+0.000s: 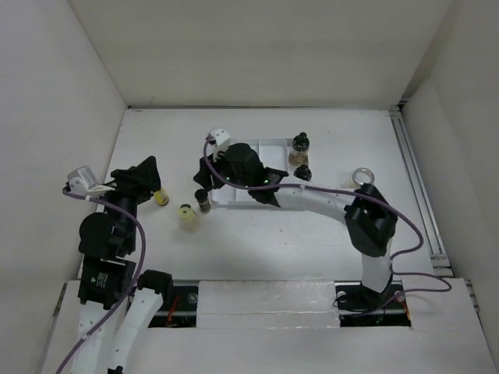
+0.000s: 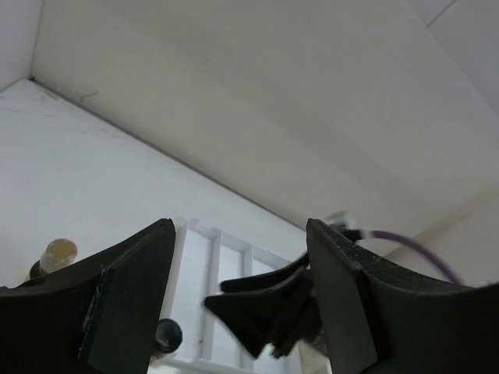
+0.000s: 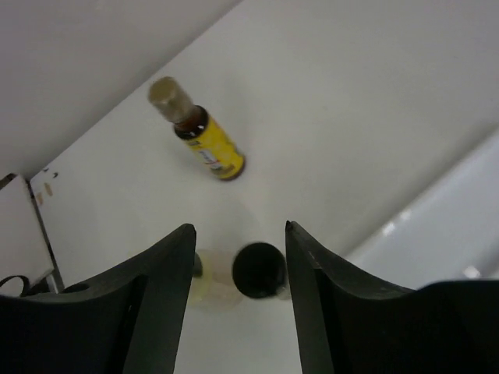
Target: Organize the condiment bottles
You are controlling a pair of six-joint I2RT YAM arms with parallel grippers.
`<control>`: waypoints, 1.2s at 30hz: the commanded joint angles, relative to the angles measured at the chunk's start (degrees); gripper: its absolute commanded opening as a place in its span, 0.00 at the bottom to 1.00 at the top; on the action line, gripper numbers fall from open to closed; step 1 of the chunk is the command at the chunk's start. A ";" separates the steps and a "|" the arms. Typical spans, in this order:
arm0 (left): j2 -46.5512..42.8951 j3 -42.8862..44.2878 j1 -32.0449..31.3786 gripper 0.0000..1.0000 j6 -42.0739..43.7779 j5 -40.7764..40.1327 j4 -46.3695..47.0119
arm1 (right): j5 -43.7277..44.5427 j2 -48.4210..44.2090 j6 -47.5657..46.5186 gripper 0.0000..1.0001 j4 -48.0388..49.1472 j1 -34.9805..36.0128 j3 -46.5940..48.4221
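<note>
The white table [image 1: 312, 241] carries a white flat divided tray [image 1: 274, 146] near its middle. Left of the tray, a yellow-labelled bottle with a pale cap [image 1: 161, 198] stands upright. Nearer the tray, a pale beige bottle [image 1: 187, 216] and a dark black-capped bottle [image 1: 203, 201] stand close together.

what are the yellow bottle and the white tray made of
Yellow bottle: plastic or glass, cannot tell which, dark at the neck, with a yellow printed label and pale matte cap. Tray: probably smooth glossy white plastic, judging by the bright highlights on its rim.
</note>
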 commanded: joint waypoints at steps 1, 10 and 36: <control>-1.30 4.85 -0.21 0.64 -1.28 -1.83 2.33 | -11.05 5.37 -1.80 0.56 6.95 1.94 10.95; -3.93 6.08 -0.21 0.64 -0.76 3.45 5.94 | -14.85 30.25 1.81 0.73 2.75 3.62 40.16; -6.57 0.81 -1.79 0.65 1.97 2.93 7.52 | -0.26 43.10 2.51 0.51 1.15 6.43 53.46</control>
